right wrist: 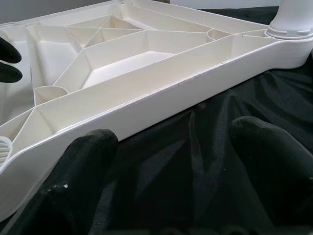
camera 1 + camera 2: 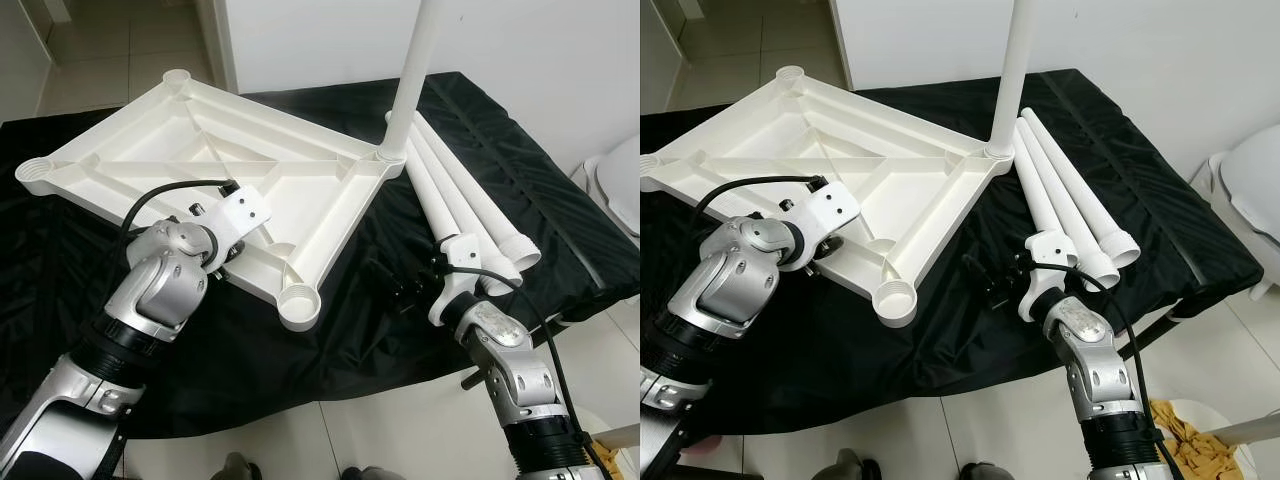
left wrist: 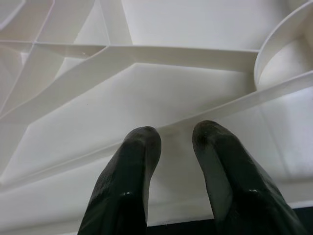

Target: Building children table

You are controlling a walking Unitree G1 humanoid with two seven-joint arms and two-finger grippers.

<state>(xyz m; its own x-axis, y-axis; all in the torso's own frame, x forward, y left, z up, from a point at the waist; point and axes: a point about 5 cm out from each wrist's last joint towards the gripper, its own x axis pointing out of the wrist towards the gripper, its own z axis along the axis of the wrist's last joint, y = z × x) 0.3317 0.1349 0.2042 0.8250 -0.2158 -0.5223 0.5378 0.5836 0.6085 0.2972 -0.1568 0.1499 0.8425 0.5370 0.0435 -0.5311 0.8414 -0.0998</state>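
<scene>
A white plastic tabletop (image 2: 300, 170) lies upside down on black cloth, ribs facing up. One white leg (image 2: 412, 70) stands upright in its far right corner socket. The near corner socket (image 2: 300, 305) holds nothing. Three loose white legs (image 2: 470, 200) lie side by side on the cloth to the right. My left gripper (image 3: 176, 137) rests over the tabletop's near rim, its fingers a little apart with nothing between them. My right gripper (image 1: 176, 142) hovers wide open over the cloth, facing the tabletop's right edge and just in front of the loose legs.
The black cloth (image 2: 330, 350) covers a low surface whose front edge is close to me, with pale tiled floor below. A white wall stands behind. A white rounded object (image 2: 620, 185) sits at the right, and a bin with yellow cloth (image 2: 1200, 425) stands on the floor.
</scene>
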